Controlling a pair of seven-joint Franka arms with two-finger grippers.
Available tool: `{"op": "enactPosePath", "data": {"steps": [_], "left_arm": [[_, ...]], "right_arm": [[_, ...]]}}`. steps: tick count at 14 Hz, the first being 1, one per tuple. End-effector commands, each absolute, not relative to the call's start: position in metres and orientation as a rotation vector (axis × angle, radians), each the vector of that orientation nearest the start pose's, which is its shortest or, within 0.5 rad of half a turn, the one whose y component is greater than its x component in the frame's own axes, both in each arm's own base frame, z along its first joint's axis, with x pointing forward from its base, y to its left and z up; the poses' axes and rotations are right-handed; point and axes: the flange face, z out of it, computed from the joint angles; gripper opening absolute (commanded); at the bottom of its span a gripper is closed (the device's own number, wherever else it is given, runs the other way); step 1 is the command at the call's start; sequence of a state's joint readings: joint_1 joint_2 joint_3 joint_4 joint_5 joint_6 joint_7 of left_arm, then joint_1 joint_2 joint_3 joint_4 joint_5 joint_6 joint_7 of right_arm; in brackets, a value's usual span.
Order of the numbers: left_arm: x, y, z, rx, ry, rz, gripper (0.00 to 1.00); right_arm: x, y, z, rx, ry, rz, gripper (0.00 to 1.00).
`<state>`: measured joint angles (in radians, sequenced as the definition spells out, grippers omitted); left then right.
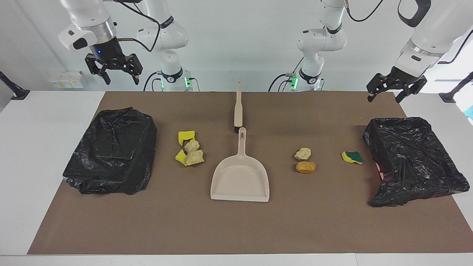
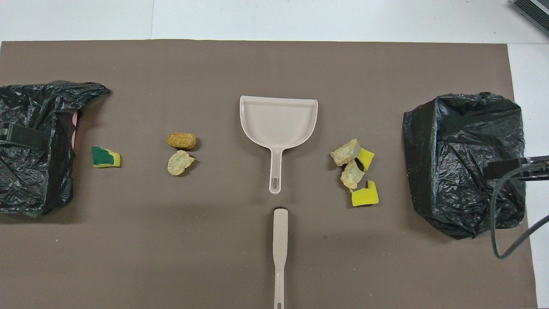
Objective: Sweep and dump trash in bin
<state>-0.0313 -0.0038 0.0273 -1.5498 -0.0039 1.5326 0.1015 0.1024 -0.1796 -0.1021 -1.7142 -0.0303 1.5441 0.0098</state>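
The bench (image 1: pixel 22 155) carries a brown mat (image 1: pixel 236 229) holding all the items. Both claws are raised in the air and hold nothing.

Right claw (image 1: pixel 118 77): up over the mat's edge at the right arm's end, above the bin there; fingers apart, open. Left claw (image 1: pixel 384 94): up over the mat's corner at the left arm's end, above the other bin; fingers apart, open.

Bins: two, each draped in a black bag. One (image 1: pixel 112 149) sits at the right arm's end, the other (image 1: pixel 414 159) at the left arm's end, with a little pink showing at its edge.

Dustpan (image 1: pixel 240 177): flat at mid-mat, handle pointing toward the robots. Brush (image 1: pixel 238 111): in line with that handle, nearer the robots, head just short of the handle's tip, not touching it.

Trash, first cluster: between the dustpan and the right arm's bin, two yellow sponge pieces (image 1: pixel 186 137) and two tan chunks (image 1: pixel 194 156), packed together and touching.

Trash, second group: between the dustpan and the left arm's bin, a pale chunk (image 1: pixel 303 153) just beside a golden-brown chunk (image 1: pixel 305 167). A yellow-and-green sponge piece (image 1: pixel 352 157) lies apart from these, near the left arm's bin.
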Motion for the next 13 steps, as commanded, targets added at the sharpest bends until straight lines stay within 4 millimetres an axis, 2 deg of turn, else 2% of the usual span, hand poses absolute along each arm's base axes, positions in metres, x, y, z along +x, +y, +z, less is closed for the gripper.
{"op": "enactPosePath", "data": {"steps": [1,11,13], "left_arm": [[0.5426,0.0007,0.6353,-3.125,0.179,0.015,1.0],[0.5411,0.0016,0.6353,-3.126,0.172,0.028,1.0],[0.541,-0.0045,0.6352,-3.128,0.194,0.029,1.0]], "right_arm": [[0.4931,-0.0107,0.6512,-3.148,-0.02,-0.008,1.0],[0.4931,-0.0107,0.6512,-3.148,-0.02,-0.008,1.0],[0.4931,-0.0107,0.6512,-3.148,-0.02,-0.008,1.0]]}}
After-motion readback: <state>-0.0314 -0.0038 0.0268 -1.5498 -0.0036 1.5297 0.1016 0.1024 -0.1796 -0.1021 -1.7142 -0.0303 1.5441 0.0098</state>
